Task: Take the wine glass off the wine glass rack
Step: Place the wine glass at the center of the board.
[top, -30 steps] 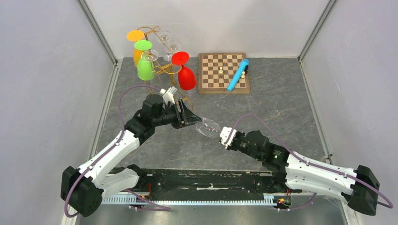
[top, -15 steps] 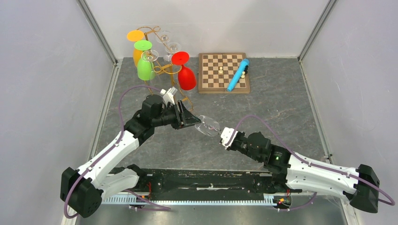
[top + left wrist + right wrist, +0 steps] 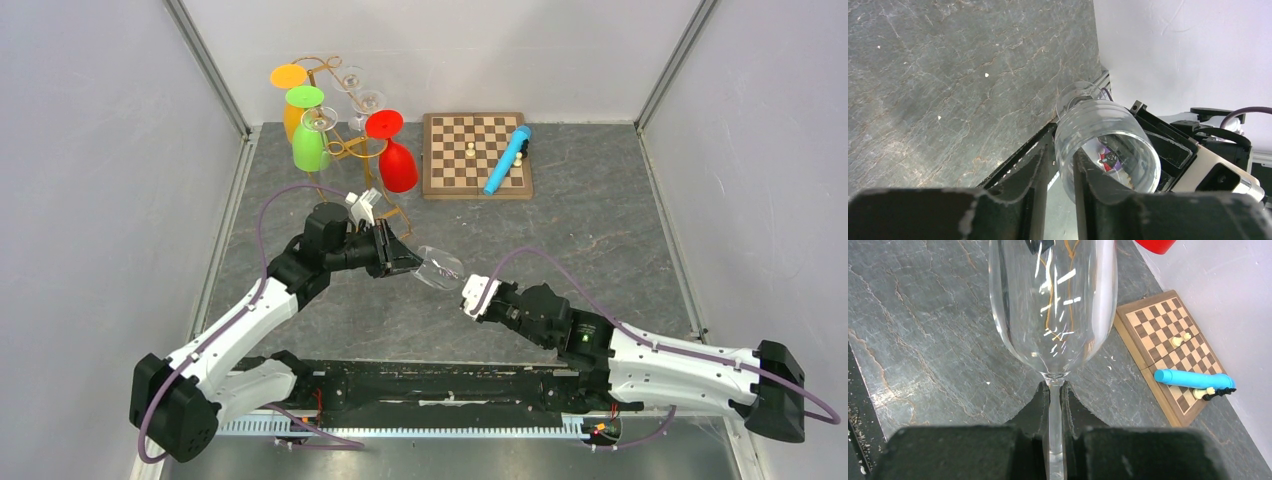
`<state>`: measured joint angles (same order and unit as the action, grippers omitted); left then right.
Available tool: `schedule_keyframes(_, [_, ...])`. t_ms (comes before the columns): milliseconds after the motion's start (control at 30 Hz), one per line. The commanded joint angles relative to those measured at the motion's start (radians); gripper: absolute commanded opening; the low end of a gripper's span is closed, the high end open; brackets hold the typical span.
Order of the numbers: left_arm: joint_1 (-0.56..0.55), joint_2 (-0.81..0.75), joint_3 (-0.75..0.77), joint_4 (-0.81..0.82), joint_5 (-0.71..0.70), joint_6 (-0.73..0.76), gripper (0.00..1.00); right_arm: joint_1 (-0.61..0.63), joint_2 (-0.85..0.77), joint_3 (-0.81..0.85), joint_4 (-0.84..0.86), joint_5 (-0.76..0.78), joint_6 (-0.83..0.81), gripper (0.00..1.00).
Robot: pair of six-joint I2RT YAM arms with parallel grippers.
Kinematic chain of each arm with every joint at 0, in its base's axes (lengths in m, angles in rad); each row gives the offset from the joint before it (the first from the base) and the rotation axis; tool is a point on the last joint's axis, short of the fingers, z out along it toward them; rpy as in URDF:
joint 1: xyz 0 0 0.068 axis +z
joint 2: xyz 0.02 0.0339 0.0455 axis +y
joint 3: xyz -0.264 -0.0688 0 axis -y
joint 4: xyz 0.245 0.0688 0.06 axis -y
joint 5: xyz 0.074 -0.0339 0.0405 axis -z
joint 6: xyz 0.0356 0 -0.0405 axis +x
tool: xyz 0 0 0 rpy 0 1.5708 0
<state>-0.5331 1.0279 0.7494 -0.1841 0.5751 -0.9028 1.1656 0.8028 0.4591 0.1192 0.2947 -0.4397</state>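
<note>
1. The grey stone-patterned table (image 3: 600, 230) carries the gold wine glass rack (image 3: 345, 150) at its far left corner, with coloured and clear glasses hanging from its hooks
2. In front of the rack, nearer the middle of the table, the two arms meet nose to nose: the left gripper (image 3: 400, 262) reaches in from the left and the right gripper (image 3: 470, 297) from the right
3. The clear wine glass (image 3: 438, 270) is off the rack and well apart from it, bridged between the two grippers. Its long axis lies along the line joining them, mouth toward the left gripper, stem toward the right
4. The right fingers (image 3: 1033, 410) are clenched on the thin stem just below the bowl, so that arm has the glass
5. The left fingers (image 3: 1035, 167) straddle the bowl's rim wall with a narrow gap. I cannot tell whether they already pinch it
6. It looks like a handover, and I'd judge the left must bite the rim before the right lets go of the stem
</note>
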Motion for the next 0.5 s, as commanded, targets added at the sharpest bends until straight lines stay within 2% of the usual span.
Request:
schedule_keyframes(0, [0.004, 0.011, 0.000, 0.018, 0.043, 0.049, 0.26, 0.021, 0.005, 0.082, 0.112, 0.049, -0.019, 0.00])
schedule_keyframes(200, [0.004, 0.015, 0.006, 0.000, 0.055, 0.071, 0.03, 0.038, 0.030, 0.095, 0.113, 0.084, -0.033, 0.00])
schedule_keyframes(300, [0.005, 0.020, 0.010, -0.004, 0.064, 0.083, 0.02, 0.043, 0.038, 0.101, 0.110, 0.100, -0.034, 0.01])
schedule_keyframes(467, [0.005, 0.016, 0.020, -0.031, 0.034, 0.100, 0.02, 0.048, 0.039, 0.111, 0.094, 0.102, -0.033, 0.22])
